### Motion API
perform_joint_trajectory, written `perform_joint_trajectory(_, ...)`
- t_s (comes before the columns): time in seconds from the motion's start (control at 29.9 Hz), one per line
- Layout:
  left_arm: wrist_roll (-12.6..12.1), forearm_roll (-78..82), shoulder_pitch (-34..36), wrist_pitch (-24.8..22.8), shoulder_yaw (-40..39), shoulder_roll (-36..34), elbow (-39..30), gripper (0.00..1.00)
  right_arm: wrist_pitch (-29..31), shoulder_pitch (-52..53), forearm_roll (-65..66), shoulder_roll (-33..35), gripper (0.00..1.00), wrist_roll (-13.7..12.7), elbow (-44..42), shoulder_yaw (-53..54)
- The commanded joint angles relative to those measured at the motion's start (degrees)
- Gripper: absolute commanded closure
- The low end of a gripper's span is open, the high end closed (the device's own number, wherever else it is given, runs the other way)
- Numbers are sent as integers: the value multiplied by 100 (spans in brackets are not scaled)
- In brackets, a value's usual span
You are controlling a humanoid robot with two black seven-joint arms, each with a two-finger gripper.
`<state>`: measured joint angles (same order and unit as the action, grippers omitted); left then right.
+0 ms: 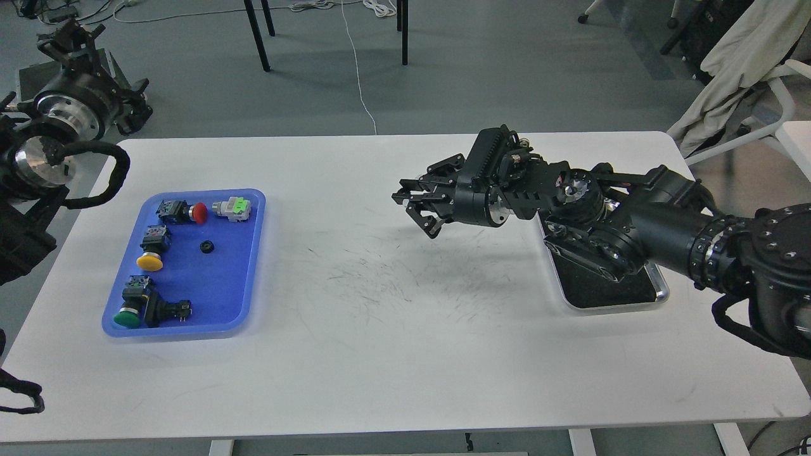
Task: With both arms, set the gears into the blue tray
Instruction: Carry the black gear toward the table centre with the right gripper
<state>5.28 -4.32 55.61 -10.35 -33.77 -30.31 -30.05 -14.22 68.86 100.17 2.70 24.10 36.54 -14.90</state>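
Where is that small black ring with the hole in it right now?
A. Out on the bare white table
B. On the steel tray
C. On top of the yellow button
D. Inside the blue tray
D: the gear lies on the floor of the blue tray, among the push-button switches.

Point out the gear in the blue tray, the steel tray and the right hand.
gear (205, 247), head view, on its toothed ring
blue tray (256, 253), head view, on its right rim
steel tray (661, 292), head view, on its near-right corner
right hand (417, 212), head view, between its fingertips
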Motion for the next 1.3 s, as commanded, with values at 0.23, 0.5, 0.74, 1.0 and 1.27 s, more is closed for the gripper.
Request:
perform_joint_trajectory(0.23,87,150,-33,-1135,151,-10,-132,9,-28,-154,20,-270,99,34,-59,-188)
perform_joint_trajectory(0.5,105,485,20,-1224,336,25,-203,9,-63,-259,20,-270,99,34,-340,-250)
perform_joint_trajectory(0.74,131,476,20,-1215,336,-27,-212,9,-72,-365,20,-270,99,34,-410,-250)
perform_joint_trajectory(1.0,201,467,20,-1207,327,-54,-203,9,-248,-488,11,-270,99,69,-402,-232)
perform_joint_trajectory(1.27,236,467,29,-1207,283,-71,-203,9,-301,-391,-15,-270,99,183,-33,-189)
